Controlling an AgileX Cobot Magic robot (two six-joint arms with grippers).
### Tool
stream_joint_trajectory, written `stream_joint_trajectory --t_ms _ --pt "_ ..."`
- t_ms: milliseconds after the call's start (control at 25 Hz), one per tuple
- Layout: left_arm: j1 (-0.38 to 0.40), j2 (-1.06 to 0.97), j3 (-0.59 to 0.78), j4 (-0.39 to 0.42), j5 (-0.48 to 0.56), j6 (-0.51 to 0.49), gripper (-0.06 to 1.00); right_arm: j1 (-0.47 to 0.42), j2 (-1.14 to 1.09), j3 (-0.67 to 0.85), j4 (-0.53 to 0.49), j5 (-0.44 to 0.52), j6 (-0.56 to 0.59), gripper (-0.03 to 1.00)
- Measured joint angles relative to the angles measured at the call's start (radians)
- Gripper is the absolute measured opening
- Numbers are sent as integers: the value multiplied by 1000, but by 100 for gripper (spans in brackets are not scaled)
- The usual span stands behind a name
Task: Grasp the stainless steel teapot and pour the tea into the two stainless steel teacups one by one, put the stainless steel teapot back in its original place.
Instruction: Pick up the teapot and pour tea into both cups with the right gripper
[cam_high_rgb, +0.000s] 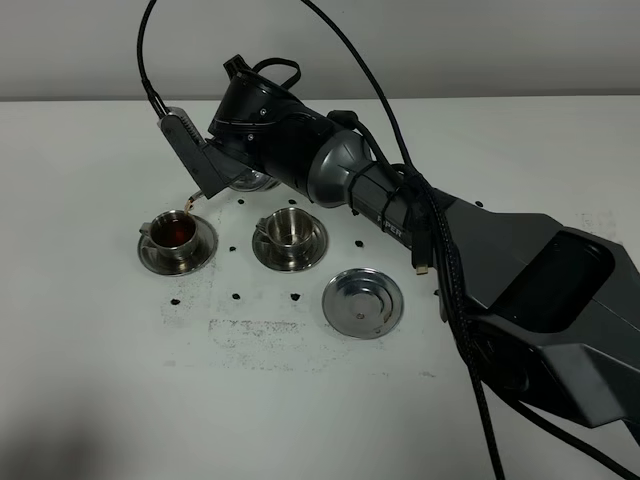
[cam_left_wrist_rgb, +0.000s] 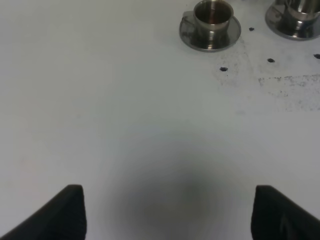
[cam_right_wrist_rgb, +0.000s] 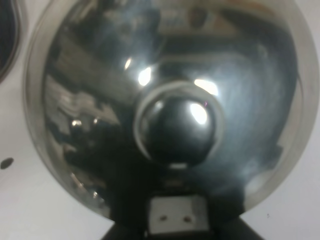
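Note:
The stainless steel teapot (cam_right_wrist_rgb: 170, 115) fills the right wrist view with its domed lid and round knob. From above only a shiny sliver of the teapot (cam_high_rgb: 247, 181) and its thin spout (cam_high_rgb: 190, 199) show under my right gripper (cam_high_rgb: 232, 165), which is shut on its handle side. The spout hangs just above the far rim of the left teacup (cam_high_rgb: 177, 232), which holds dark red tea. The second teacup (cam_high_rgb: 290, 228) stands on its saucer to the right and looks empty. The original place, a bare ringed saucer (cam_high_rgb: 363, 302), lies nearer the front. My left gripper (cam_left_wrist_rgb: 170, 215) is open over bare table.
The right arm (cam_high_rgb: 420, 215) and its black cables (cam_high_rgb: 440, 270) stretch across the table from the right. Dark specks and a smudged patch (cam_high_rgb: 250, 330) mark the white tabletop (cam_high_rgb: 100, 380) in front of the cups. The table's back edge (cam_high_rgb: 80, 100) meets a wall.

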Motion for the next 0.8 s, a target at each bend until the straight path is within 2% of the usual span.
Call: stream_joint_trajectory --t_ms 560,800 --pt "0 0 0 0 0 0 66 0 0 0 1 0 2 17" --pt "0 0 0 0 0 0 66 0 0 0 39 0 2 17"
